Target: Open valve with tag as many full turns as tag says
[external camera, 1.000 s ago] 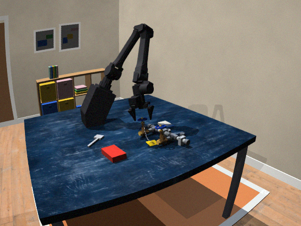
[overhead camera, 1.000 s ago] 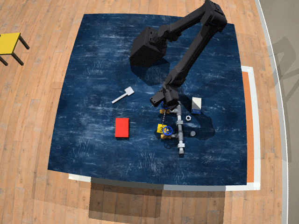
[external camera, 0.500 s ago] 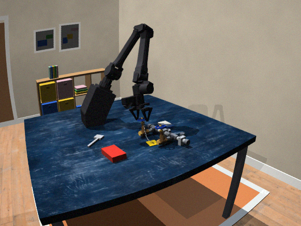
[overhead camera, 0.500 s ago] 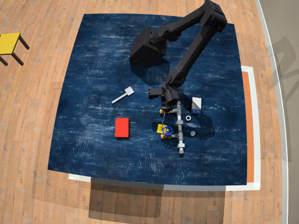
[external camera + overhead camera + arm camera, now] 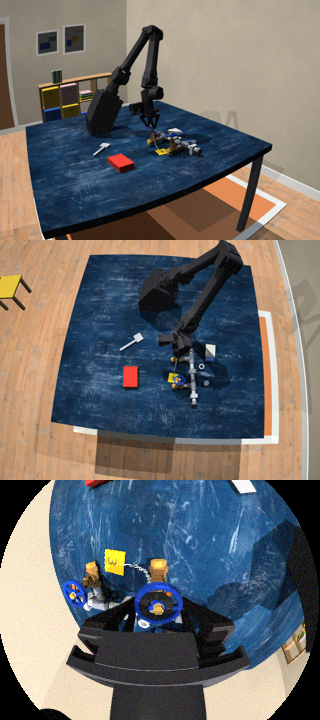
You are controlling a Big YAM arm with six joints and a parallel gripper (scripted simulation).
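A grey pipe lies on the blue table and carries two brass valves. The far valve has a chain running to a yellow tag marked 3. My gripper points straight down over this valve and is shut on its blue handwheel, which also shows in the side view. The near valve with its blue handwheel stands free beside the tag; it shows in the wrist view left of the fingers.
A red block and a white flat tool lie to the left. A white and blue box, a grey nut and a dark grey cylinder sit right of the pipe. The arm's base stands behind.
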